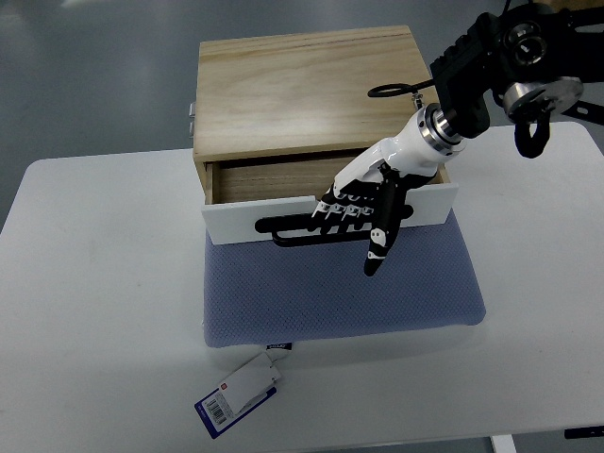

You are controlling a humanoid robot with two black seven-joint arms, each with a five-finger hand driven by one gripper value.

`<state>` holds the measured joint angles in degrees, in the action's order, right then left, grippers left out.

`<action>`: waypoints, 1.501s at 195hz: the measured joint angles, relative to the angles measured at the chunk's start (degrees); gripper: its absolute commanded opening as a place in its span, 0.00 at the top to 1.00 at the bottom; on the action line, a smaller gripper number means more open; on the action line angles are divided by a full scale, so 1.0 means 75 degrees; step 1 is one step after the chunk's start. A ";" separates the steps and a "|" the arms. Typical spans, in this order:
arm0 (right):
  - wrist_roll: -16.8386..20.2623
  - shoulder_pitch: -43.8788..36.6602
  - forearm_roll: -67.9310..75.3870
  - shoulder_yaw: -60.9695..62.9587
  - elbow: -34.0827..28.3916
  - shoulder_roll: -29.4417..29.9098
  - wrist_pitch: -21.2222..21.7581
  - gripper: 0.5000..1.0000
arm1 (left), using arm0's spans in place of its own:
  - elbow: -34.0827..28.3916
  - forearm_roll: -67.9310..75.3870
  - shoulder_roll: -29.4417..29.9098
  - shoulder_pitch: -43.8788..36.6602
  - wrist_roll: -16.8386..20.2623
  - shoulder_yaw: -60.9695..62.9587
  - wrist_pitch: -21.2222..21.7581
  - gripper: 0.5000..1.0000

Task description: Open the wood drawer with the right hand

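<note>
I see a wood drawer box [307,94] in the upper middle of the frame. It sits on a white table [85,311]. The drawer [236,219] is pulled part way out toward the bottom of the frame. Its front is a white panel with a long black handle [283,229] across it. I can see some of the wood inside the drawer behind the white front.

My right hand [363,203] comes down from the upper right of the frame, on a black arm [500,57]. The hand is white and black. Its fingers [342,209] are curled over the top edge of the white front and sit right on the black handle, so the hand has hold of the drawer front. The thumb [379,247] points down toward the bottom of the frame, in front of the white panel.

A blue-grey cushion [340,293] lies flat on the table below the box, in the middle of the frame. The drawer front hangs over its top edge. A small tag [241,394] with a white and a blue part lies on the table at the lower left of the cushion, touching its bottom edge.

I cannot see my left hand anywhere in the frame.
</note>
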<state>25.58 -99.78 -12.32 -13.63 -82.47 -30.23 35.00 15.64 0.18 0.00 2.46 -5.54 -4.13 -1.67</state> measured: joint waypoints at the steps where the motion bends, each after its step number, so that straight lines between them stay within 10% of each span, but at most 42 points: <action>1: 0.0000 0.0000 0.0003 0.0000 -0.0002 0.0000 0.0000 0.11 | 0.0000 0.0000 0.0000 0.0000 0.0000 0.0000 0.0000 0.00; 221: 0.0002 -0.0205 0.0433 0.0667 -0.0096 -0.0609 0.0002 0.11 | 0.0012 0.0012 0.0000 0.0000 0.0000 0.0023 0.0003 0.00; 292: -0.0156 0.0862 0.0476 0.3622 0.1314 -0.1506 -0.0001 0.11 | 0.0032 0.0016 0.0000 0.0000 0.0000 0.0013 -0.0001 0.00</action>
<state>24.41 -93.32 -8.75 13.53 -72.62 -41.52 35.00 15.88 0.30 0.00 2.46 -5.53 -4.04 -1.68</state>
